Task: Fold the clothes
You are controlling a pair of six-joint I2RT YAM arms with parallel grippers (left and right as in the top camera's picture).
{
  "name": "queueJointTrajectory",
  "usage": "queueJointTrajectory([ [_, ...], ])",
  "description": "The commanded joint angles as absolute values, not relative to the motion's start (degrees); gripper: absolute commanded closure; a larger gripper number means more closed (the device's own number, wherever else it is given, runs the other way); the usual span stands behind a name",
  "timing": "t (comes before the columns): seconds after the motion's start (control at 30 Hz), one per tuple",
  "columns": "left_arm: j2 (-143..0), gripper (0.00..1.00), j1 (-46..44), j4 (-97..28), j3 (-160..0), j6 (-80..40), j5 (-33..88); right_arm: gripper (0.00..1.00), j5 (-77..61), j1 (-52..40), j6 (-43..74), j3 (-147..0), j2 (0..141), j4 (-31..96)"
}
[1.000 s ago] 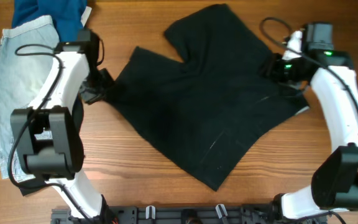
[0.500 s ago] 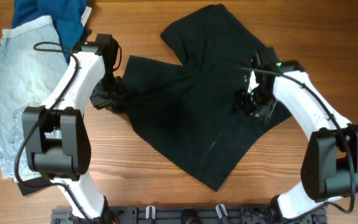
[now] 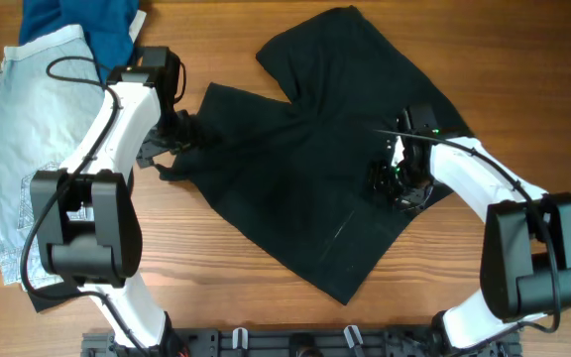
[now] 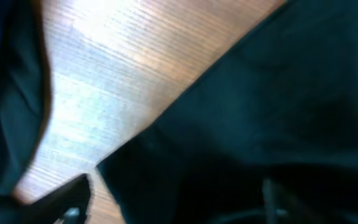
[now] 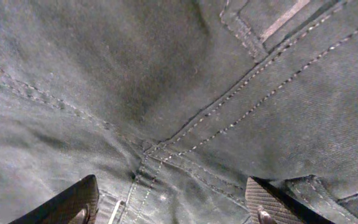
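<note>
Overhead, one black garment (image 3: 305, 169) lies spread flat across the middle of the wooden table (image 3: 216, 278), running from about 12 o'clock down to 6 o'clock. Two arms reach in. The left gripper (image 3: 173, 141) sits at the garment's 9 o'clock edge, low against the cloth, and the right gripper (image 3: 395, 184) rests over the fabric toward its 3 o'clock side. From this height I cannot tell how far either one is spread. At the table's 9 to 10 o'clock lies one pale denim garment (image 3: 33, 139). Blue cloth (image 3: 77, 22) shows in two patches, one at 11 o'clock and one at the far 9 o'clock rim, and I cannot tell whether they are a single piece. In the left wrist view, which is blurred, two fingertips (image 4: 67, 204) stand wide apart at 6 o'clock. A corner of the black fabric hangs above the wood between them, with nothing pinched. Bare tabletop fills the frame from 9 to 12 o'clock and black cloth fills it from 1 to 5 o'clock. In the right wrist view the two fingers (image 5: 73, 200) are likewise spread wide and grip nothing. They hover just over the black cloth, which fills the frame, where stitched seams meet near the centre.
</note>
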State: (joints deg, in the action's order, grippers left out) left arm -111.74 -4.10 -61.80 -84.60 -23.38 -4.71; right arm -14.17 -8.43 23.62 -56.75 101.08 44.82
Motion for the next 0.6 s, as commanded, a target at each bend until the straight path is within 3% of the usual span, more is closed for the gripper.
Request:
queueJointTrajectory([
  [0.0, -110.3, 0.0, -3.55, -58.83, -84.51, -22.31, -5.02, 0.22, -12.82, -4.8, 24.12, -55.79, 101.82, 43.53],
  [0.27, -106.59, 0.0, -2.44, -54.63, -84.51, -22.28, -4.97, 0.24, -11.57, 9.19, 22.22, -55.92, 102.65, 37.36],
  [0.57, -106.61, 0.0, -2.5, -54.39, -84.49, -22.24, 0.23, 0.25, -11.2, 17.72, 21.1, -61.76, 109.38, 22.68],
])
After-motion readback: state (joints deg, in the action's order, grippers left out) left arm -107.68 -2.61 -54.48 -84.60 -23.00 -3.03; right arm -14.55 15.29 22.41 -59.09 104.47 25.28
